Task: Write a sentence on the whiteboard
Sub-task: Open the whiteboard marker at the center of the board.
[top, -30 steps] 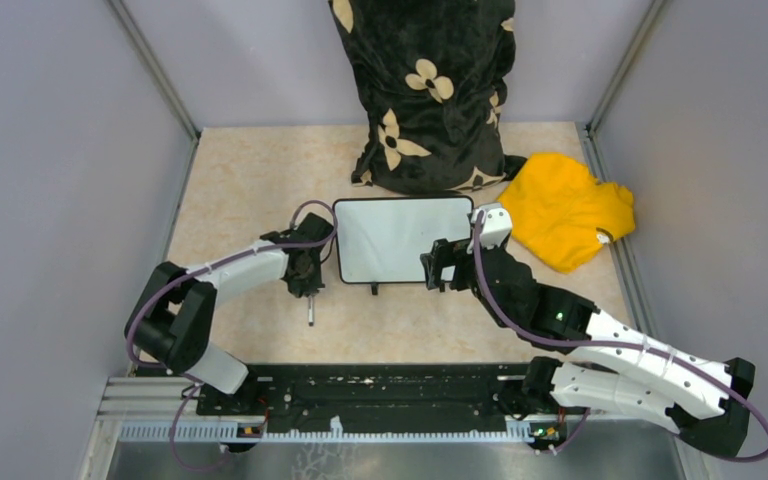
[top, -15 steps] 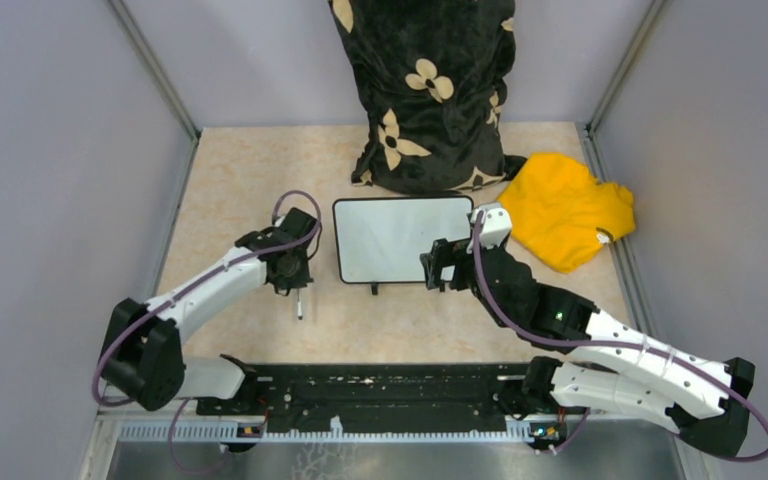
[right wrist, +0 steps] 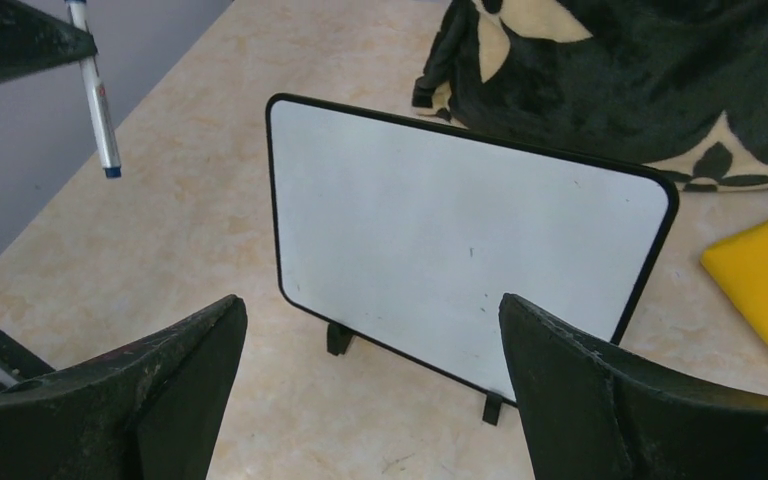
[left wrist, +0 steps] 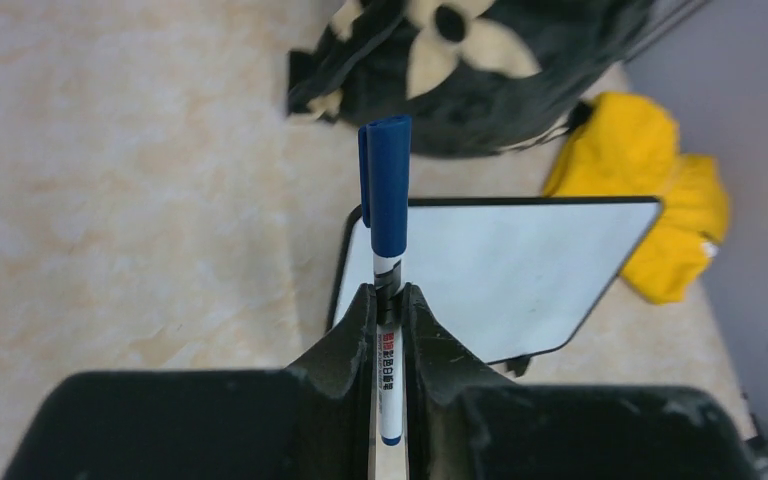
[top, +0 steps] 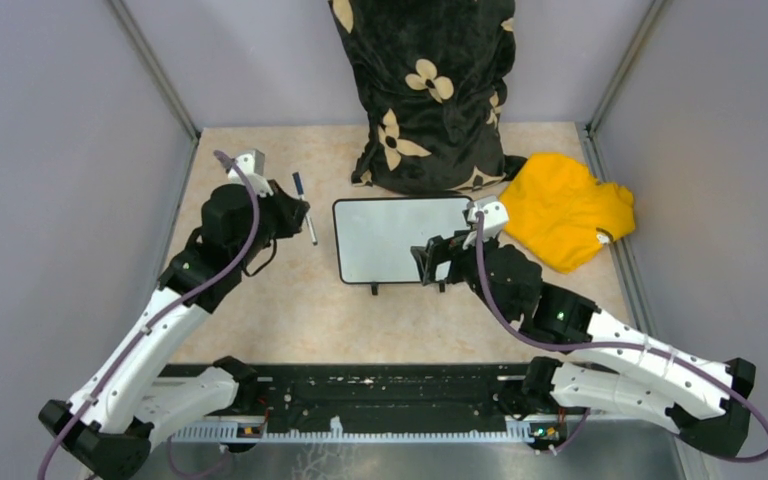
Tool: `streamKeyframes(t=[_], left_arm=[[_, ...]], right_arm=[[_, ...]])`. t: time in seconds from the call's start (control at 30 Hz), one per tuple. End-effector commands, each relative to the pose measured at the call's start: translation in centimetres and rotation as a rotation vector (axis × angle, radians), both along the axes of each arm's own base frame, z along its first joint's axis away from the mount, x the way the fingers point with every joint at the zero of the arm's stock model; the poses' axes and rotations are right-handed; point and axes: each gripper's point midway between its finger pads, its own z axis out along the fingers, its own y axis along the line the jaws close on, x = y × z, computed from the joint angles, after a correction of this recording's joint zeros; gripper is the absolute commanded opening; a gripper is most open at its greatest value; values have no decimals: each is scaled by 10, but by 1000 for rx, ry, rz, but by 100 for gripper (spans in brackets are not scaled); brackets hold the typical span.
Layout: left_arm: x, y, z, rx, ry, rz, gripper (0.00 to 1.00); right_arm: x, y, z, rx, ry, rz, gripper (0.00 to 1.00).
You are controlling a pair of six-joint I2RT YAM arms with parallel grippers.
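Zero words yet: the whiteboard [right wrist: 460,240] is standing blank on the bench [top: 260,290]. Left tool [left wrist: 388,300] is pinching a marker [left wrist: 388,365], cap [left wrist: 389,185] seemingly on; right tool [top: 432,262] is hanging spread by the board. It's probably needing uncapping next.

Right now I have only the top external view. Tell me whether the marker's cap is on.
Observer: On. The left wrist view shows the blue cap on the marker, its barrel clamped between the left fingers.
Operator: Report the other arm.
Observer: The right fingers are wide apart, touching nothing; the whiteboard stands ahead of them.
Operator: Check its surface.
Observer: No writing, only a tiny dark speck near the middle.
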Motion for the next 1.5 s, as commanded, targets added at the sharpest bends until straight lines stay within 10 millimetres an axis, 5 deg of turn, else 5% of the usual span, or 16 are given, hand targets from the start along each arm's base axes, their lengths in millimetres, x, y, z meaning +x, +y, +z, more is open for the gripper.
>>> streamKeyframes(t=[0.0,0.17,0.5,1.03,1.47], left_arm=[[-4,-30,71,-144,-259,-174,0],[-32,-64,93,-286,-339,-403,0],[-75,-86,110,-509,-424,-625,0],[-104,-97,124,-622,-453,-790,0],[-124,-100,130,-654,-449,-892,0]], right_arm=[[2,22,45,89,-75,74,95],[-3,48,56,165,-64,161,95],[-33,84,79,314,-101,410,94],[-49,110,97,423,-81,545,92],[-46,127,106,464,-33,565,75]])
